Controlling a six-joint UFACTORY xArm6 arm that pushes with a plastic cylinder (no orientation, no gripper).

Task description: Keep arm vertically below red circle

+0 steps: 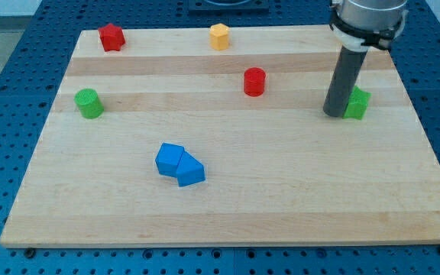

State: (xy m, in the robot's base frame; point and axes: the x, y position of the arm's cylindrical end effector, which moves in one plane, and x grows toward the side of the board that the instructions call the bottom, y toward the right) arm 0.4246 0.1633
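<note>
My tip (333, 114) down on wooden bench (281, 198) at view's right, touching or just beside green block (357, 103) (partly hidden behind rod). Tool is plain rod, no jaws to spread or pinch. Red cylinder (254, 82) sits toward view's left of tip, slightly higher, apart. Two blue blocks (179, 165) touching, lower left.

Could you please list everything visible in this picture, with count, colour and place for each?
red cylinder: one, red, upper middle of the board.
red block: one, red, angular, top left corner area.
orange block: one, orange, top edge, near the middle.
green cylinder: one, green, left edge.
green block: one, green, right side, just right of my tip.
blue blocks: two, blue, touching, lower middle left.
wooden board: one, pale wood, on a blue perforated table.
my tip: one, dark rod, right of the red cylinder, not below it.
</note>
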